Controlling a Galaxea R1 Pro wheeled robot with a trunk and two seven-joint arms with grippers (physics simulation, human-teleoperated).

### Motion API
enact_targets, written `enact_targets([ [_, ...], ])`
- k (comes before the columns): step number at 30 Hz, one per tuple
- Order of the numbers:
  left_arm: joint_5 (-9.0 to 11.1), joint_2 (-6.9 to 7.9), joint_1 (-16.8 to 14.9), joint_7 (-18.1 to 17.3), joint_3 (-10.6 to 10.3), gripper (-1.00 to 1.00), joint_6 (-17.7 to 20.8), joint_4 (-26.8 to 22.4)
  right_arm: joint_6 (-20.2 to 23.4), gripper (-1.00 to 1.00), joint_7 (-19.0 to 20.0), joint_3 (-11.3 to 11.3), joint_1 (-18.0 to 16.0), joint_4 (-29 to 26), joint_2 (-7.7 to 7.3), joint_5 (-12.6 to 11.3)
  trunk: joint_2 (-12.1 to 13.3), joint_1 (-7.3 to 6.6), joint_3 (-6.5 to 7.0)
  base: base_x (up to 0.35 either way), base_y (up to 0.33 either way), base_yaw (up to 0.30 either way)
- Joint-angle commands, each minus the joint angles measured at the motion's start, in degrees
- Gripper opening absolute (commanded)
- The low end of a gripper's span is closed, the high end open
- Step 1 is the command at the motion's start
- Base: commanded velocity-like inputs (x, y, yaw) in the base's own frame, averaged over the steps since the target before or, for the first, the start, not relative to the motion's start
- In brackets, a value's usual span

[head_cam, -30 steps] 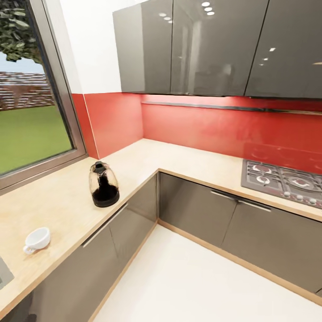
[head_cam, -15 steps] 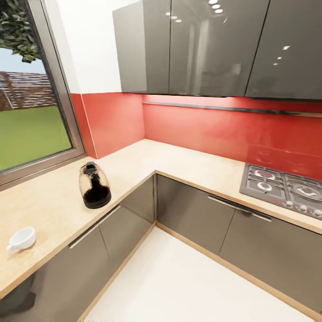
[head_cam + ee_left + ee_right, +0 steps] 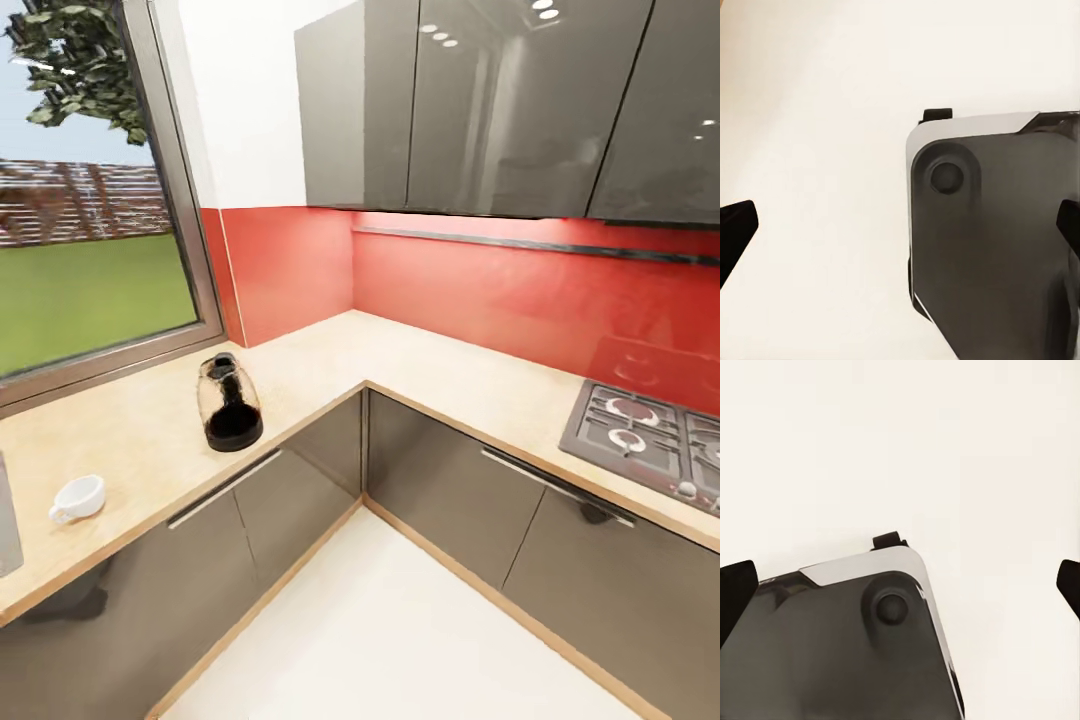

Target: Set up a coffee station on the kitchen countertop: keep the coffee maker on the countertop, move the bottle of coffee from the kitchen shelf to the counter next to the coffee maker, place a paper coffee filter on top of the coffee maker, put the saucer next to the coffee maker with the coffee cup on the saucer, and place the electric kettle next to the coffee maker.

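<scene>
Head view: the electric kettle (image 3: 230,404) stands upright on the desk (image 3: 130,440), near its front edge below the window (image 3: 90,200). The coffee cup (image 3: 78,497) sits on the same desk, well apart from the kettle, directly on the wood, with no saucer under it. A gas hob (image 3: 650,430) occupies the other run of the desk. My judgement: the station is barely begun. Kettle and cup are on the desk but not yet grouped beside a coffee maker. No label or writing is legible anywhere.

Left wrist view: my left gripper (image 3: 900,232) is spread wide and holds nothing; dark fingertips (image 3: 735,232) frame pale floor and what is probably my own base (image 3: 990,240).

Right wrist view: my right gripper (image 3: 900,592) is likewise wide and empty.
</scene>
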Motion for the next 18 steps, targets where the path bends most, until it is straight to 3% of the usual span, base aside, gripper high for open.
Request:
enact_targets([
  [1,-0.6,-0.02,-0.1,0.3,0.2,1.00,-0.2,0.0,-0.2,1.00,0.0,-0.1,0.0,0.0,0.02,-0.3,-0.1,0.02,-0.11,0.000,-0.232,0.276],
  [7,-0.5,-0.02,-0.1,0.3,0.2,1.00,-0.2,0.0,-0.2,1.00,0.0,-0.1,-0.1,0.1,0.02,-0.3,-0.1,0.02,-0.11,0.000,-0.176,0.276],
  [18,-0.5,-0.02,-0.1,0.3,0.2,1.00,-0.2,0.0,-0.2,1.00,0.0,-0.1,0.0,0.1,0.02,-0.3,-0.1,0.02,-0.11,0.000,-0.011,0.276],
])
